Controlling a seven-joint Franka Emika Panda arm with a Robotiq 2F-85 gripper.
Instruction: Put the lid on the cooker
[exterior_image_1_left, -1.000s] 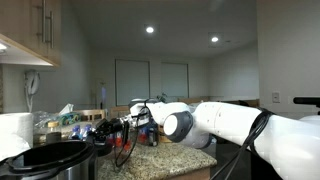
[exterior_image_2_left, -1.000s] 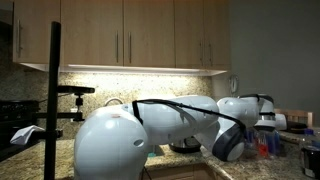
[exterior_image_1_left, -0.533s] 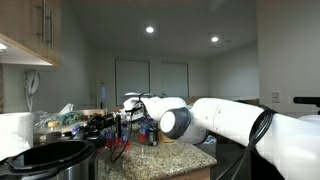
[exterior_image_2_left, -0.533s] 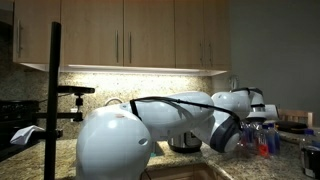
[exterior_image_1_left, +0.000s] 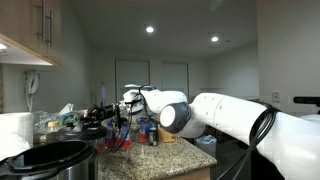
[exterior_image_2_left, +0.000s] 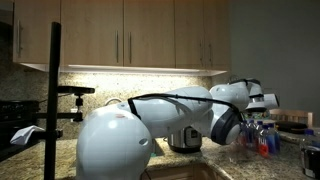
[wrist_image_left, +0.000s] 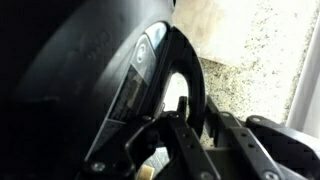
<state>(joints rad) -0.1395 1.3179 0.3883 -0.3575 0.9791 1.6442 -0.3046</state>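
— What is hiding here?
— The fat, smooth white robot arm is blocking a lot in both exterior views. In an exterior view it is covering only the top of the big round cooker with the silver steel body. Much of the shiny body is peeking out under it. In an exterior view the cooker is showing its black top rim, but the picture's edge is cutting off its bottom.
— And the lid?
— The round black domed lid with the shiny rim is filling the left of the wrist view, very close and blurry. In an exterior view the lid is looking like a small dark shape hanging in the air. It is sitting above and beside the cooker, not touching it.
— Is the hand holding it?
— The dark metal gripper is squeezing the lid, I think. The spot where it is pinching is lying in shadow.
— What is underneath?
— A speckled, bumpy-looking stone counter is showing at the right.
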